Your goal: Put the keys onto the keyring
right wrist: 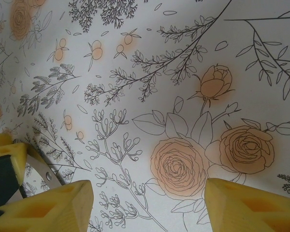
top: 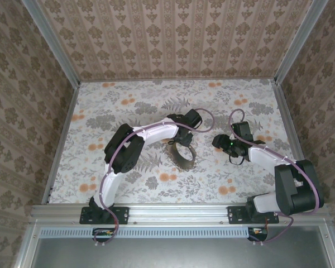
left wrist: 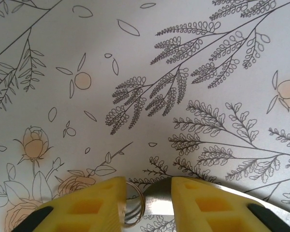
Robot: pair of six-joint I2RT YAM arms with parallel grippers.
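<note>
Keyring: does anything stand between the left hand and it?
Nothing visible does. The metal ring of the keyring lies loose between the parted yellow fingers of the left hand, which is opening; the strap loops out beside the hand.

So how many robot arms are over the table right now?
2. The left arm bends in toward the middle, ending over the keyring. The right arm reaches in from the right, ending just right of that loop.
</note>
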